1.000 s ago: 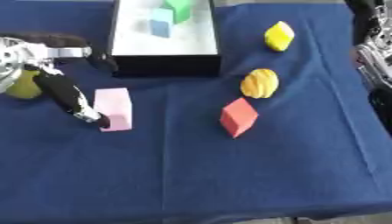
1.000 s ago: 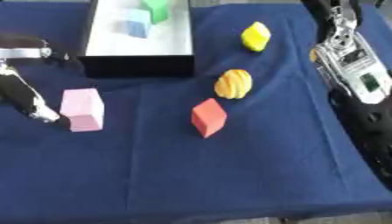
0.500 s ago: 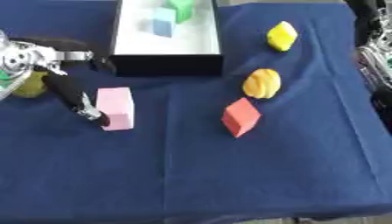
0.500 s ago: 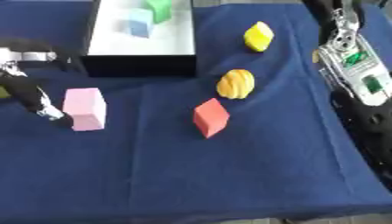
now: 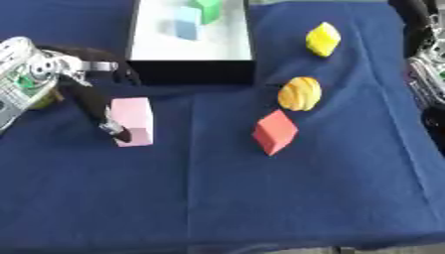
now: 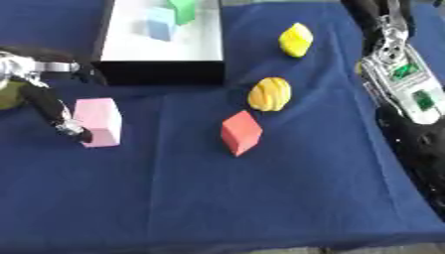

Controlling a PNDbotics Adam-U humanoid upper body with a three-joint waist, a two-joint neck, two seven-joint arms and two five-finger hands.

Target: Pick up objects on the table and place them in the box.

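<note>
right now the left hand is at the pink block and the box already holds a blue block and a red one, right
Not quite: the second block in the box is green, not red, as the left eye view shows beside the blue block. The red block lies on the table. The left hand is at the pink block.

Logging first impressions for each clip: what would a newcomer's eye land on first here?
Most likely the left hand at the left edge, one dark finger reaching down against the pink block on the blue cloth. Next, the bright cluster right of centre: a red block, an orange ribbed object above it, and a yellow object further back. The white-floored box at the top centre already holds a light blue and a green block.
</note>
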